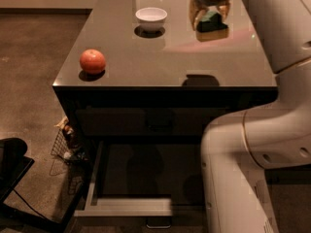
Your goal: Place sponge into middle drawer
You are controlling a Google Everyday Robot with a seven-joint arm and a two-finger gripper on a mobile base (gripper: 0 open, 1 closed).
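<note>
My gripper (210, 14) is at the top of the camera view, above the back right of the dark table (146, 76). It is shut on the sponge (212, 27), which has a green layer over a yellow body and hangs well above the tabletop. The middle drawer (127, 206) stands pulled open below the table's front. It has pale grey sides and rim, a dark floor and a small handle (158, 223) on its front. My white arm (243, 149) covers the drawer's right part.
A white bowl (151, 16) stands at the back of the table, left of the gripper. An orange-red round fruit (92, 61) sits near the table's left front corner. A closed dark drawer front (155, 124) lies above the open one. A wire basket (68, 147) and a black object (12, 164) are on the floor at the left.
</note>
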